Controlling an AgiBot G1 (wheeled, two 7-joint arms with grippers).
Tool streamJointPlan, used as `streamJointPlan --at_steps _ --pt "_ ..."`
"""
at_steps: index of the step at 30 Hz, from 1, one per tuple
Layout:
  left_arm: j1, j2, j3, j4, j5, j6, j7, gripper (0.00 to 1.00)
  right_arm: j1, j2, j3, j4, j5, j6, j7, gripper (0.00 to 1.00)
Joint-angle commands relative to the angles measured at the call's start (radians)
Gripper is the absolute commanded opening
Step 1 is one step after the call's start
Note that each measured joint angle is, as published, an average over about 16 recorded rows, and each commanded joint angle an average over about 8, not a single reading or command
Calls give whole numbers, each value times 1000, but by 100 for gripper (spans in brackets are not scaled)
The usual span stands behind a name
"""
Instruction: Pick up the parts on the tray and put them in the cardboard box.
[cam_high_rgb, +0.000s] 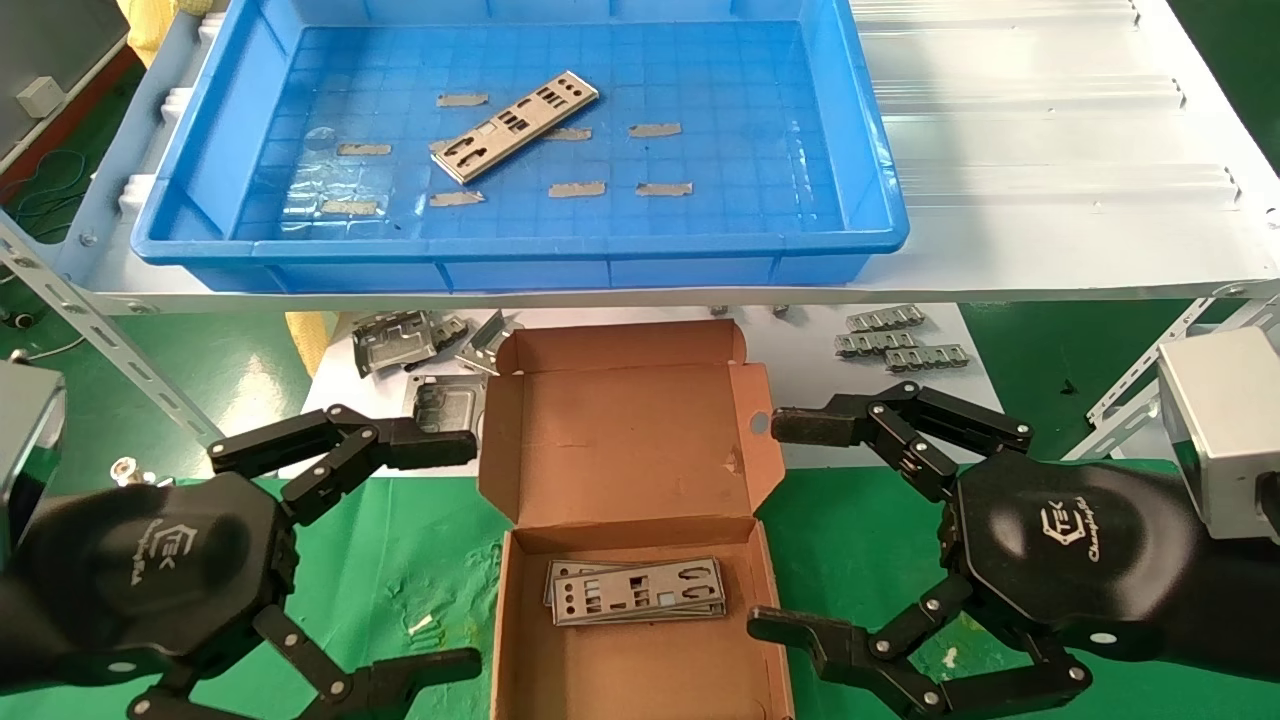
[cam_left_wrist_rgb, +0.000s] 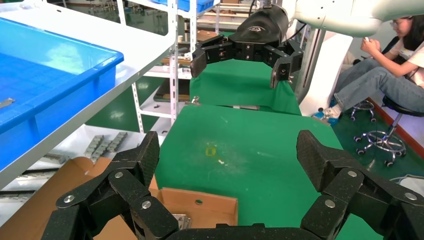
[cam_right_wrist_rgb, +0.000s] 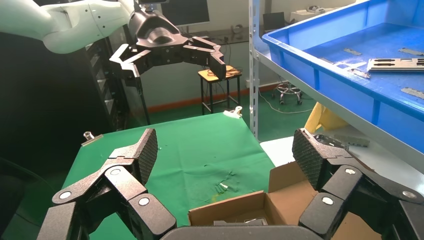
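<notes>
Part (cam_high_rgb: 516, 126) lies diagonally in tray (cam_high_rgb: 870, 215), far beyond both open, empty grippers, slightly nearer left gripper (cam_high_rgb: 440, 555)

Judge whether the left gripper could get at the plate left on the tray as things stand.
Probably yes: the left gripper is open and empty, and the plate lies uncovered on the tray, only tape strips around it.

White upper shelf (cam_high_rgb: 1040, 150) carrying a blue tray (cam_high_rgb: 520, 255), lower white board (cam_high_rgb: 800, 350) with grey metal brackets (cam_high_rgb: 400, 340) and cardboard box (cam_high_rgb: 620, 420), green cloth-covered table (cam_high_rgb: 400, 560) beneath
</notes>
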Motion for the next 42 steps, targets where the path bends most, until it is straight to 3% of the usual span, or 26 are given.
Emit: streamJointPlan --at_steps 1,6,34,42 --pt "0 0 0 0 0 0 0 100 0 0 0 0 0 0 0 61" --pt "0 0 0 0 0 0 0 100 0 0 0 0 0 0 0 0" --pt "-3 0 -1 0 0 -2 0 100 0 0 0 0 0 0 0 0" --pt "-132 44 7 31 52 -76 -38 100 0 0 0 0 0 0 0 0"
